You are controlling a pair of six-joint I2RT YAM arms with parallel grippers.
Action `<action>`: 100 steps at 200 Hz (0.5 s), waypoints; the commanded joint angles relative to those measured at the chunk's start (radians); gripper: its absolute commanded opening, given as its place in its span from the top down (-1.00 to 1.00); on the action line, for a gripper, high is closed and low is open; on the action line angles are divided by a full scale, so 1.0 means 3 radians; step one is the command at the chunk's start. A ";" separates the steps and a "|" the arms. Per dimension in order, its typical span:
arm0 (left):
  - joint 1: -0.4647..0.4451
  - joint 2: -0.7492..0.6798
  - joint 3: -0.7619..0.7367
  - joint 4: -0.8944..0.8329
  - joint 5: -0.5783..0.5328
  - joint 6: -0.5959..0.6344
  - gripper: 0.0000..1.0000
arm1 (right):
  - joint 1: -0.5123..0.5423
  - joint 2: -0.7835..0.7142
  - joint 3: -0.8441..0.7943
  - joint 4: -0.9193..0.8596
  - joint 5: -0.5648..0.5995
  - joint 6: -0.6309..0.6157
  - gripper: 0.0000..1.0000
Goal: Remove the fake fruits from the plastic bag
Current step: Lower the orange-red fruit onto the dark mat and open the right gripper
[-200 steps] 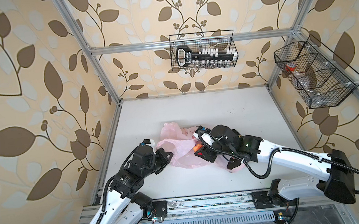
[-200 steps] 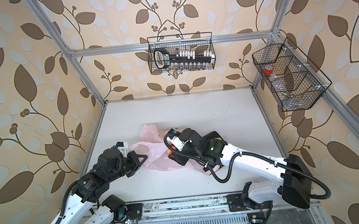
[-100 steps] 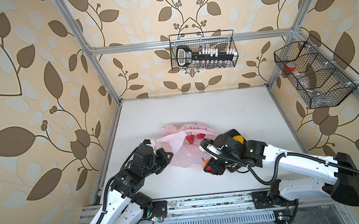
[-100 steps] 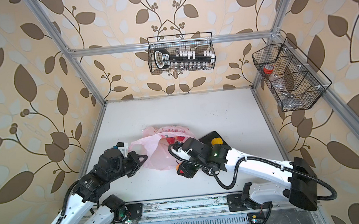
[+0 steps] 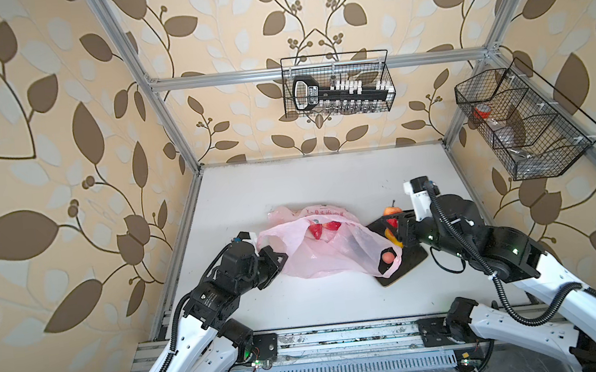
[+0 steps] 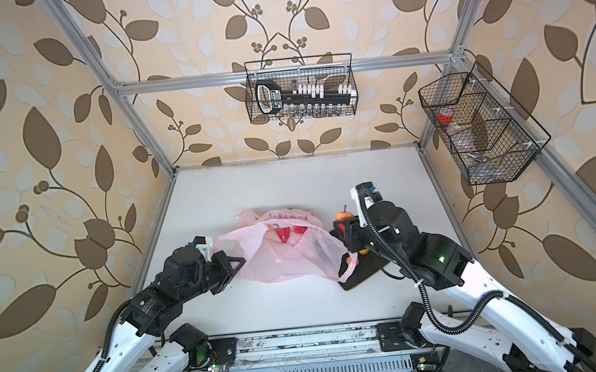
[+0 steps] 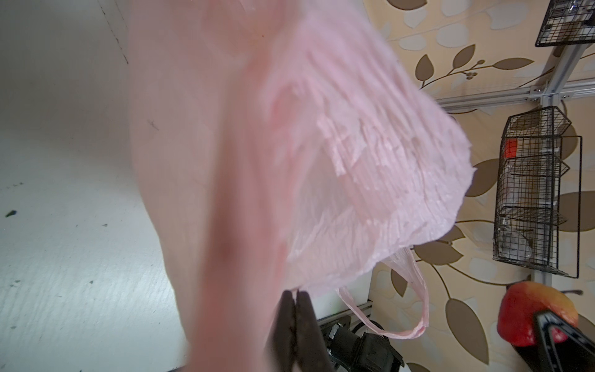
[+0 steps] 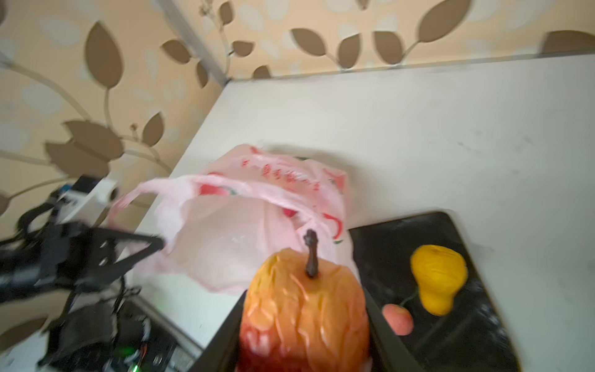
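Pink plastic bag (image 5: pixel 324 257) slumped midway across the surface (image 5: pixel 308 186), translucent and crinkled, mouth gaping, red lettering on the far panel. At its left end, left claw (image 5: pixel 286 257) pressed together, pinching a thin fold of bag edge. Close up from the left wrist, film bunched between the two dark fingers (image 7: pixel 283 322). Two red strawberries (image 5: pixel 318 230) inside the bag, showing through the mouth in both top views. Over on the right, right claw (image 8: pixel 304 341) partway closed, clamped on a red-orange stemmed fruit (image 8: pixel 304 306), one finger each side, brown stem up. In both top views, held fruit at the far edge of the dark tray (image 5: pixel 412 263), apart from the bag; height above the tray not readable. On the tray: yellow knobbed fruit (image 8: pixel 438 278) and small pinkish round fruit (image 8: pixel 397 319), near each other, not touching. One bag handle loop (image 5: pixel 387 275) draped onto the tray's bag-side part, ringing the pinkish round fruit in a top view. Right wrist view motion-blurred, fine detail lost.
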 commanded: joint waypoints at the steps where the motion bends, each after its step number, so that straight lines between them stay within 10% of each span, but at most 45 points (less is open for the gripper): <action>1: -0.0039 -0.0012 -0.0036 0.0110 -0.0010 -0.0012 1.00 | -0.0334 -0.0113 -0.0308 -0.0433 0.0577 0.0500 0.21; 100: -0.0037 -0.0022 -0.0039 0.0090 0.0006 -0.0004 1.00 | -0.0996 -0.0146 -0.2219 0.1049 -0.0392 0.1493 0.20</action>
